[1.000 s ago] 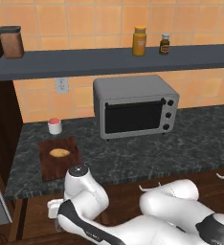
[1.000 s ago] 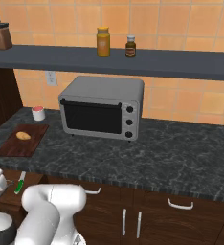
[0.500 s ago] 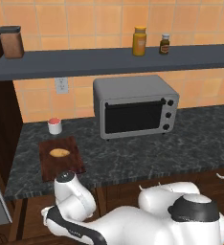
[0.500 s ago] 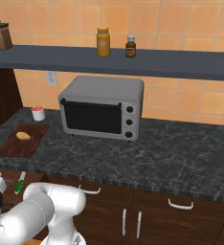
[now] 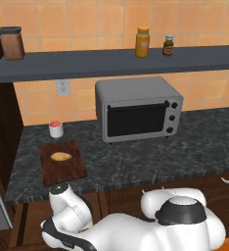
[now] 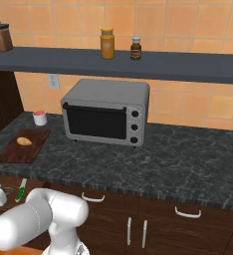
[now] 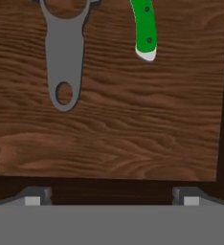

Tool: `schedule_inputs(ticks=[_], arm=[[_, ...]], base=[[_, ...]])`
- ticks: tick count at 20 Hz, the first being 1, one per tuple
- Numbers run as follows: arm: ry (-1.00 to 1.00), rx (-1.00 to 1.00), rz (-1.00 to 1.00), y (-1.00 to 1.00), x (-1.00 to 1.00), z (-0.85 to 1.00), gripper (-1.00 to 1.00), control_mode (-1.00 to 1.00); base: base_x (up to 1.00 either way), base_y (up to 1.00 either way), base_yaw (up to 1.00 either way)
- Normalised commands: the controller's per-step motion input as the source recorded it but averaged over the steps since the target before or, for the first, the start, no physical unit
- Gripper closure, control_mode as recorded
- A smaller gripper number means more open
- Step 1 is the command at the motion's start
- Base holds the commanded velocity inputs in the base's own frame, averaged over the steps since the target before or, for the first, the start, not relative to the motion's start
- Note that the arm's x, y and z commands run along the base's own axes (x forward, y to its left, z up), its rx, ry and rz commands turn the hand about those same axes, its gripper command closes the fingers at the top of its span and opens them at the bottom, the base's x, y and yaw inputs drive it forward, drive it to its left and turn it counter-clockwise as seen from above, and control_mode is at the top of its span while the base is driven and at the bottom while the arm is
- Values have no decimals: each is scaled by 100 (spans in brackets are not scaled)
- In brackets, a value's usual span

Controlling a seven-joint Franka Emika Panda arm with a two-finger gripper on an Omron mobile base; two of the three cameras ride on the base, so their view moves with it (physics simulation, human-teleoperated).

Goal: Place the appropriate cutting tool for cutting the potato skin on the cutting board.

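The grey metal peeler (image 7: 63,52) lies on a brown wooden surface in the hand view, its slim handle with a hole pointing toward me and its looped head cut off at the top edge. My gripper (image 7: 112,196) hovers over that surface, open, its fingertips (image 7: 33,197) wide apart with nothing between them, and the peeler lies ahead and to the left. The dark reddish cutting board (image 5: 62,169) lies at the left end of the counter. On it rests the yellow-orange potato (image 5: 61,156), which also appears on the board (image 6: 16,152) as a small oval (image 6: 24,141).
A green-handled knife (image 7: 145,28) lies right of the peeler, about parallel to it; its green handle (image 6: 21,189) shows below the counter's front edge. A toaster oven (image 5: 138,109) stands mid-counter and a small red-and-white cup (image 5: 56,129) behind the board. Jars line the shelf.
The arm has swung lower and further left, down below the counter's front edge. The board, potato and oven have not moved.
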Motion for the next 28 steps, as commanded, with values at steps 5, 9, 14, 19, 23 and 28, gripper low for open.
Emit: schedule_inputs(ticks=[5,9,14,19,23,28], arm=[[11,0,0,0,-10,-14,-100,-100],[9,0,0,0,-13,-10,-100,-100],[7,0,0,2,-20,-9,-100,-100],[4,0,0,3,-33,-4,-100,-100],[0,0,0,10,-44,0,-100,-100],[0,0,0,3,-16,0,-100,-100]], base=[[0,0,0],[0,0,0],[0,0,0],[0,0,0],[0,0,0],[0,0,0]])
